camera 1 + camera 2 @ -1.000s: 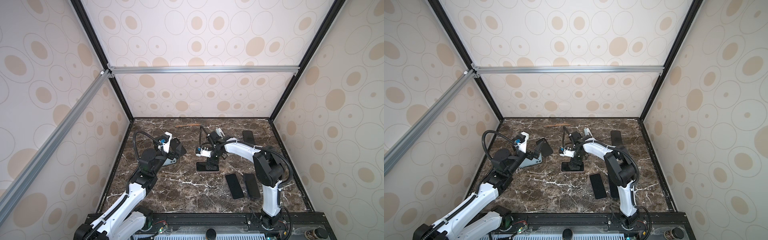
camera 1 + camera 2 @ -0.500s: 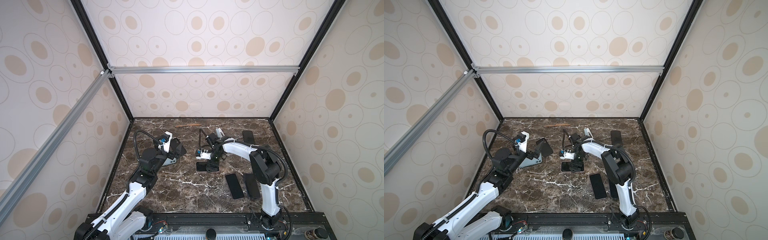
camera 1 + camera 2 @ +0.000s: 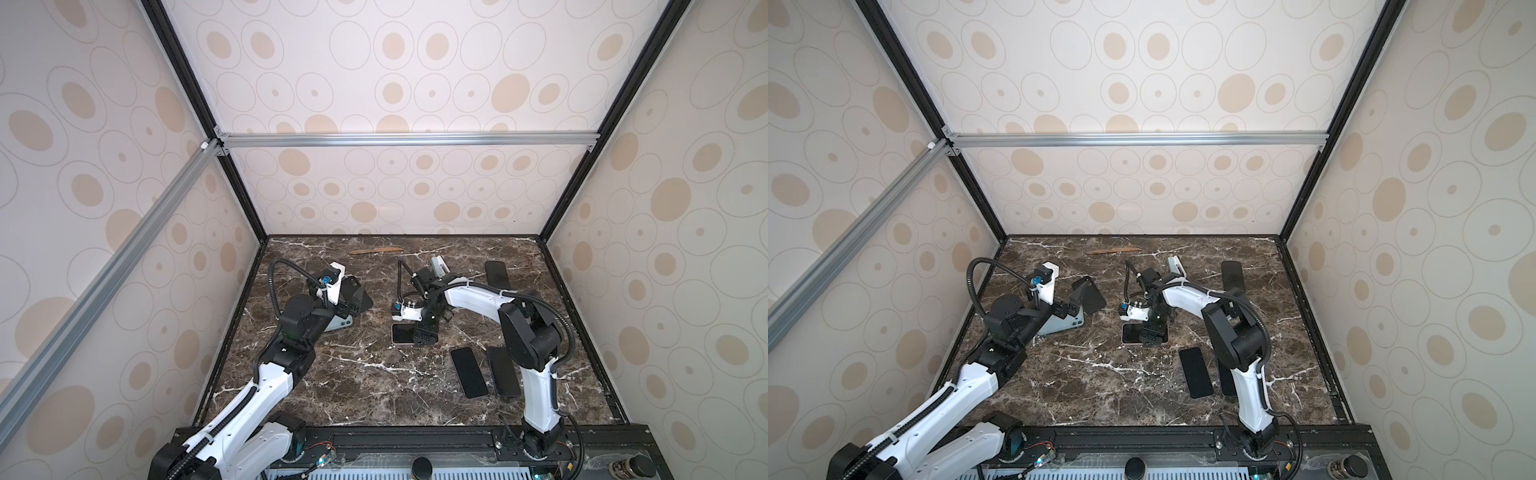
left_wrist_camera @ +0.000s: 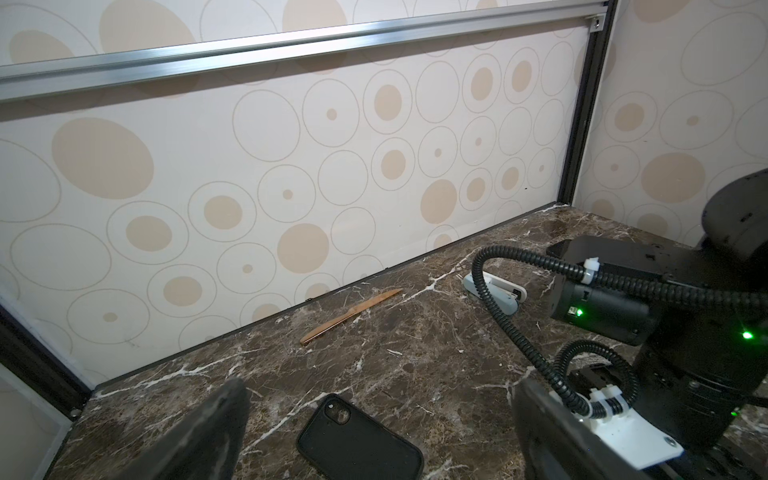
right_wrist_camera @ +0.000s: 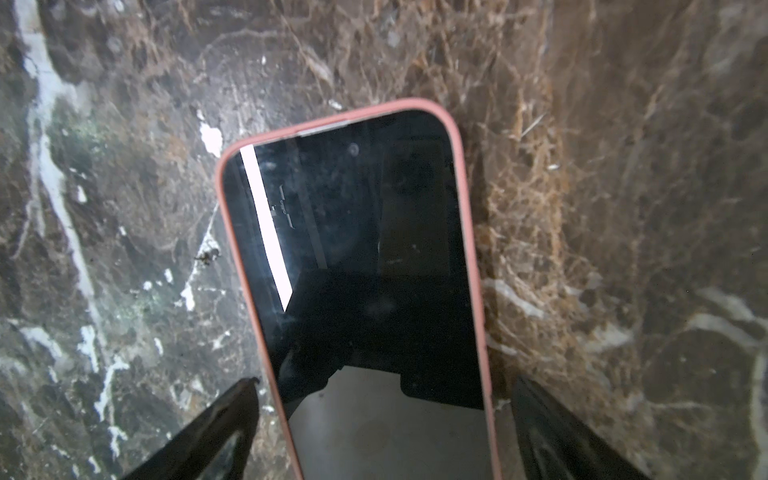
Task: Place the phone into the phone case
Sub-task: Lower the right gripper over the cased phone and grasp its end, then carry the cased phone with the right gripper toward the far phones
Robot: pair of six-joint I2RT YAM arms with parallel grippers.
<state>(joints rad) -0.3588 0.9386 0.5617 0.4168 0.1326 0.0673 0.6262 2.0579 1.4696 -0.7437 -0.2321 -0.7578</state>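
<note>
My right jaws: spread wide and low over the counter, holding nothing. One stands off each long side of the phone, and in the wrist view neither touches it.
Phone: the black glass-fronted phone [image 5: 361, 270] lies flat and screen-up on the dark brown marble counter [image 3: 361, 386], near its middle in both top views.
Case: the pink soft-rimmed phone case [image 5: 469, 249] runs round every edge of the phone that I can see. A thin silver strip shows between rim and glass at the far end.
My left jaws: also wide apart and empty, held over the left side of the counter.
Ahead of my left jaws: a black phone case with a camera cut-out [image 4: 357, 440] lies on the counter, clear of both.
Under my left arm: a pale blue-grey flat slab [image 3: 338, 323] — phone or case, I cannot tell.
Front right: a black flat slab [image 3: 468, 372] with a second black slab [image 3: 503, 371] just beside it.
Back: a thin wooden stick [image 4: 351, 318] lies near the back wall.
</note>
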